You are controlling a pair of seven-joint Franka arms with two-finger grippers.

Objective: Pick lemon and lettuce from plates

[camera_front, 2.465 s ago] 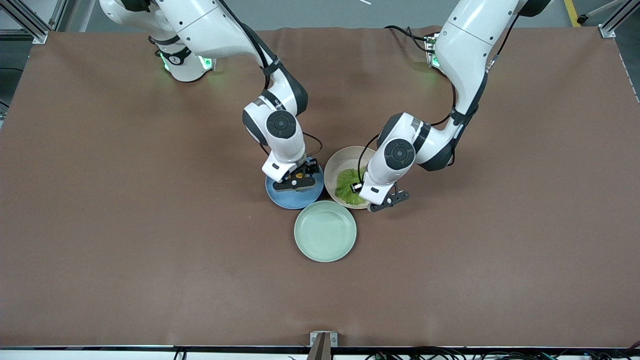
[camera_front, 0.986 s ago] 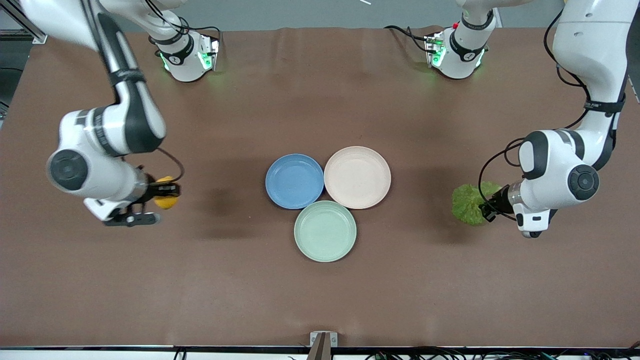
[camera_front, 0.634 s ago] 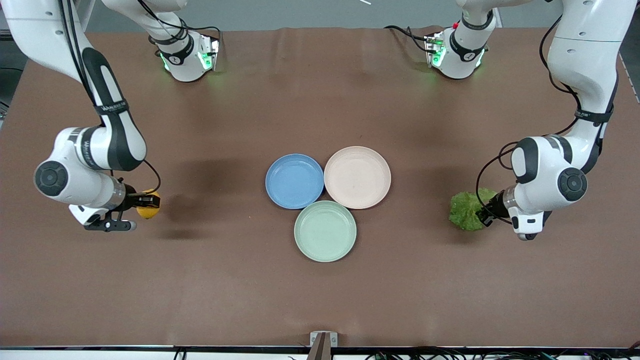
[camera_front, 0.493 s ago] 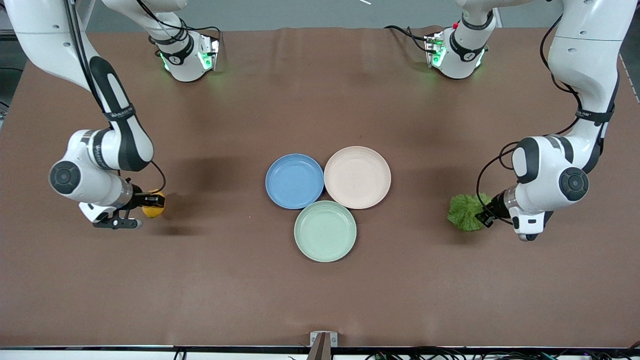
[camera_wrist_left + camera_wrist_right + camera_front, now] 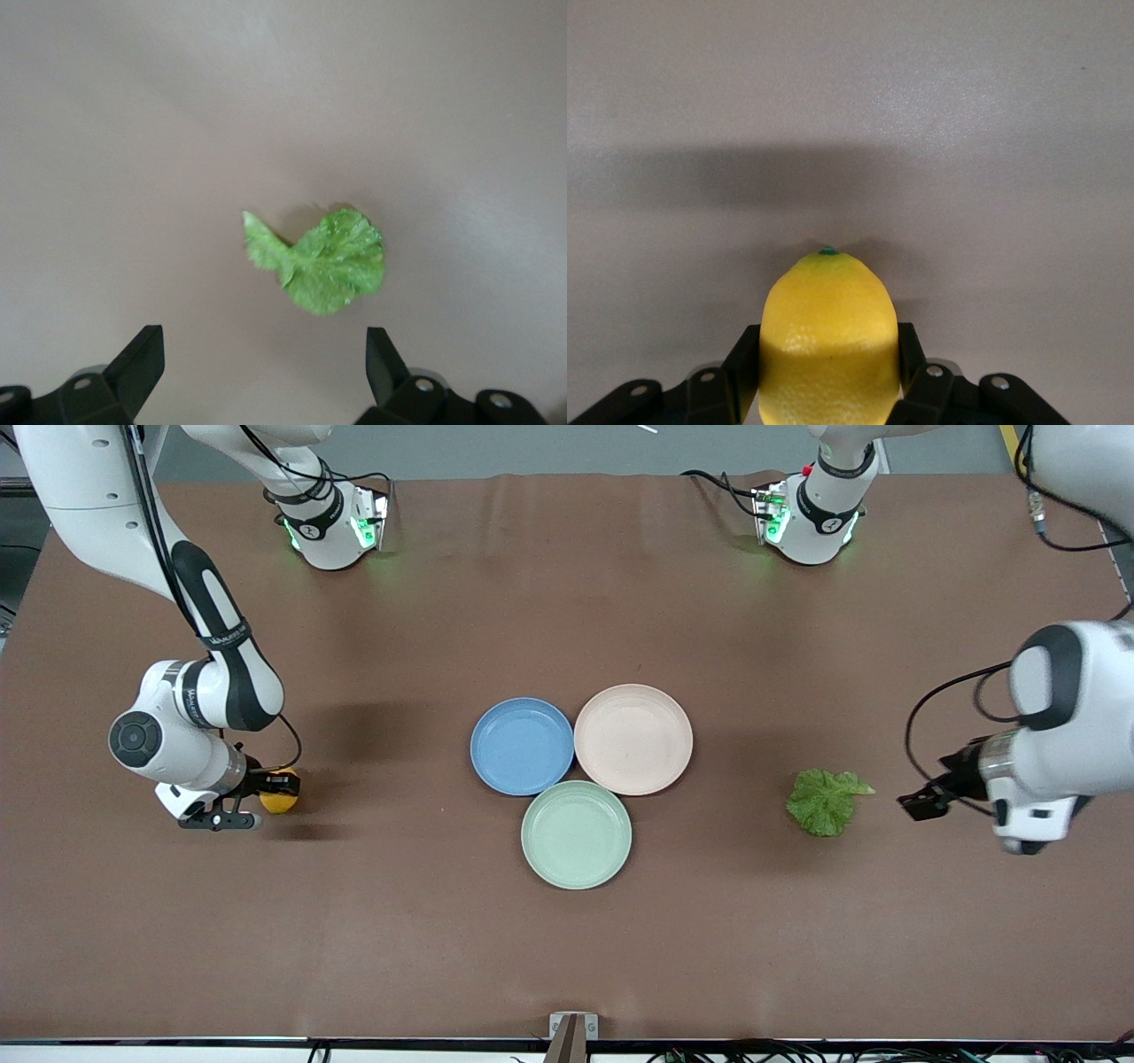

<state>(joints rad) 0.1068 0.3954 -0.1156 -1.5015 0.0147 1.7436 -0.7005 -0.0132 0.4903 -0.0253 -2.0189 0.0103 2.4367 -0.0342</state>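
The lemon [image 5: 280, 803] is small, oval and yellow. My right gripper [image 5: 275, 789] is shut on it, low over the bare table toward the right arm's end. In the right wrist view the black fingers [image 5: 742, 367] press both sides of the lemon [image 5: 828, 328]. The lettuce [image 5: 825, 802], a crinkled green leaf, lies flat on the table toward the left arm's end. My left gripper [image 5: 918, 804] is open and moving away high above the table, clear of the leaf. The left wrist view shows the lettuce [image 5: 323, 261] ahead of the wide-apart fingers [image 5: 142, 363]. The blue plate [image 5: 521, 746] and the beige-pink plate [image 5: 633, 739] are both empty.
A pale mint-green plate [image 5: 576, 834] touches the two other plates on the side nearer the front camera; it is empty too. A small metal bracket [image 5: 572, 1026] sits at the table's front edge. Brown cloth covers the table [image 5: 567, 948].
My left gripper opened and let go of the lettuce, which now lies flat, and that arm drew back toward its end of the table. The right gripper closed on the lemon and moved far with it, from the blue plate out over the bare table toward that arm's end.
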